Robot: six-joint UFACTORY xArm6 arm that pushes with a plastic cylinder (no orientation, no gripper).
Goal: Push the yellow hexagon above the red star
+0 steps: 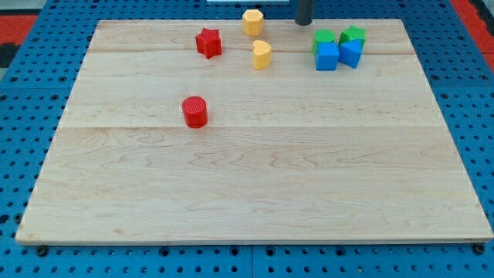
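I am looking at what appears to be a robotics lab bench. A pale, square wooden board with visible grain lies on a blue perforated metal base plate dotted with regular mounting holes, the sort used for fixing test rigs. Red patterned matting shows at the view's upper corners. Nothing domestic is visible, only this bare, purpose-built work surface.

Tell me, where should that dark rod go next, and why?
Probably slide my tip toward the view's left until it meets the yellow hexagon. My tip sits apart on the hexagon's right, and the hexagon lies up and right of the red star, so a leftward push suits.
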